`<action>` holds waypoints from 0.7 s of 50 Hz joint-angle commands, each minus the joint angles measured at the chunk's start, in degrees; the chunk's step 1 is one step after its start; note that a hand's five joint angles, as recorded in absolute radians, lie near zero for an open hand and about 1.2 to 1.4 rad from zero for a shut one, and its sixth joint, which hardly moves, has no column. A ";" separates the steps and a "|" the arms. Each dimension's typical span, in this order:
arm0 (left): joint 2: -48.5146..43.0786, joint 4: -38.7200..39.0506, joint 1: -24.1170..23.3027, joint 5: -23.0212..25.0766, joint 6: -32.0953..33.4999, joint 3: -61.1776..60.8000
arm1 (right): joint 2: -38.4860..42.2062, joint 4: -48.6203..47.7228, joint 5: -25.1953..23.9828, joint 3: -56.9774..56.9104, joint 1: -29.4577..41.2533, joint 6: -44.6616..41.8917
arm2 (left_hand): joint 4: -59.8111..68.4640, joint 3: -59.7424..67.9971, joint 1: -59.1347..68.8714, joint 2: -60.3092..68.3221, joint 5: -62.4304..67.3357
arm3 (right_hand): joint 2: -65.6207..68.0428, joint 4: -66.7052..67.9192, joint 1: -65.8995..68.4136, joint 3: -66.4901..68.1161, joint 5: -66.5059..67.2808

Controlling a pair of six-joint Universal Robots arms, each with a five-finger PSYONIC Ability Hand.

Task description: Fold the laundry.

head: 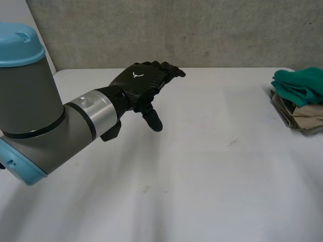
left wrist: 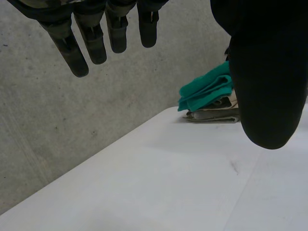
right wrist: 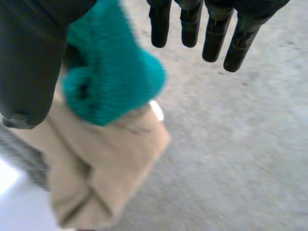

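Though partly cut off, green cloth [head: 299, 85] atop beige stack [head: 304, 119]

This looks like a robotics lab or test room, not a home. A plain white table [head: 202, 176] stands against a rough, bare grey concrete wall [head: 176, 30]. A grey robot arm [head: 40, 116] with light-blue caps reaches over it. A small stack of folded cloths [head: 300, 101] sits at the table's right edge.

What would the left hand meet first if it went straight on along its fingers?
Probably the grey wall behind the table; the left hand points past the laundry pile, though depth is unclear.
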 commanded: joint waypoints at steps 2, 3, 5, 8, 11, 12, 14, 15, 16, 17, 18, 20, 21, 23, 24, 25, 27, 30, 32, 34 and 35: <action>0.87 -0.03 0.26 -0.17 -0.09 -0.23 | -9.80 -0.50 20.30 -1.69 4.93 7.61 | 0.22 -0.26 1.08 0.14 -0.85 | -2.72 -3.51 -1.53 -2.37 -3.65; 1.04 -0.03 0.26 -0.26 0.00 -0.23 | -11.38 -0.68 23.27 -1.52 8.51 9.10 | 0.22 -0.26 1.08 0.14 -0.85 | -2.72 -3.51 -1.53 -2.37 -3.65; 2.27 -0.03 0.52 -0.35 -0.09 -0.32 | -12.70 -0.76 25.49 -1.26 11.87 10.69 | 0.05 -0.43 0.92 -0.03 -1.02 | -2.72 -3.51 -1.53 -2.37 -3.65; 4.38 0.06 1.83 -0.70 -0.79 -0.41 | -14.38 -1.12 28.40 0.06 18.11 14.38 | 0.05 -0.43 0.92 -0.03 -1.02 | -2.72 -3.51 -1.53 -2.37 -3.65; 6.13 0.23 4.29 -2.71 -2.28 -0.41 | -18.58 -1.64 29.54 2.95 24.53 19.56 | 0.05 -0.43 0.91 -0.03 -1.02 | -2.72 -3.51 -1.53 -2.37 -3.65; 6.66 0.23 4.91 -3.51 -2.72 -0.41 | -20.69 -2.17 30.07 4.70 27.59 22.18 | 0.05 -0.43 0.92 -0.03 -1.02 | -2.72 -3.51 -1.53 -2.37 -3.65; 8.16 0.67 6.84 -6.31 -4.21 -0.49 | -22.98 -2.87 30.51 7.17 31.20 25.01 | 0.05 -0.43 0.92 -0.03 -1.02 | -2.72 -3.51 -1.53 -2.37 -3.65; 8.77 0.85 7.54 -7.20 -4.56 -0.67 | -24.56 -4.01 31.21 10.05 34.79 26.67 | 0.05 -0.43 0.92 -0.03 -1.02 | -2.72 -3.51 -1.53 -2.37 -3.65; 9.74 1.11 8.86 -8.95 -5.09 -1.19 | -25.10 -4.45 31.39 11.30 36.31 27.39 | 0.05 -0.43 0.92 -0.03 -1.02 | -2.72 -3.51 -1.53 -2.37 -3.65; 10.09 1.20 9.39 -9.66 -5.27 -1.54 | -25.36 -4.89 31.56 12.36 37.28 27.83 | -0.12 -0.60 0.75 -0.20 -1.18 | -2.72 -3.51 -1.53 -2.37 -3.65; 10.36 1.29 9.92 -10.28 -5.53 -1.90 | -25.80 -5.85 32.09 14.72 40.07 28.62 | -0.12 -0.60 0.75 -0.20 -1.19 | -2.72 -3.51 -1.53 -2.37 -3.65; 10.80 1.20 11.41 -11.51 -5.10 -3.30 | -26.33 -7.00 32.79 17.19 42.64 28.80 | -0.29 -0.77 0.58 -0.37 -1.35 | -2.72 -3.51 -1.53 -2.37 -3.65; 10.89 1.20 11.85 -11.77 -5.01 -3.92 | -26.86 -8.05 33.75 19.55 44.65 28.89 | -0.29 -0.77 0.58 -0.37 -1.35 | -2.72 -3.51 -1.53 -2.37 -3.65; 10.98 1.20 12.73 -11.78 -4.92 -5.41 | -27.12 -8.94 35.16 21.85 45.90 28.97 | -0.45 -0.93 0.41 -0.54 -1.52 | -2.72 -3.51 -1.53 -2.37 -3.65; 10.98 1.20 13.00 -11.86 -4.92 -5.94 | -27.13 -9.29 36.04 22.90 46.34 28.98 | -0.45 -0.93 0.41 -0.54 -1.52 | -2.72 -3.51 -1.53 -2.37 -3.65; 10.98 1.20 13.17 -11.95 -4.92 -6.38 | -27.13 -10.07 37.70 24.48 47.21 28.71 | -0.45 -0.93 0.41 -0.54 -1.52 | -2.72 -3.51 -1.53 -2.37 -3.65; 10.98 1.29 13.61 -11.69 -4.92 -7.34 | -27.04 -10.96 39.38 25.55 47.57 28.71 | -0.45 -0.93 0.41 -0.54 -1.52 | -2.72 -3.51 -1.53 -2.37 -3.65; 10.98 1.29 13.79 -11.69 -5.01 -7.70 | -27.13 -12.80 41.06 26.61 47.66 28.80 | -0.62 -1.10 0.24 -0.70 -1.69 | -2.72 -3.51 -1.53 -2.37 -3.65; 10.98 1.29 13.79 -11.34 -5.36 -7.88 | -27.04 -13.85 41.58 26.78 47.66 28.62 | -0.62 -1.10 0.24 -0.70 -1.69 | -2.72 -3.51 -1.53 -2.37 -3.65; 10.89 1.38 13.79 -11.34 -5.36 -7.96 | -27.30 -14.39 41.50 27.22 47.66 28.71 | -0.79 -1.27 0.07 -0.87 -1.86 | -2.72 -3.51 -1.53 -2.37 -3.65; 10.89 1.55 13.53 -11.34 -5.71 -8.23 | -27.39 -14.74 41.50 27.40 47.66 28.80 | -0.96 -1.44 -0.09 -1.04 -2.03 | -2.72 -3.51 -1.53 -2.37 -3.65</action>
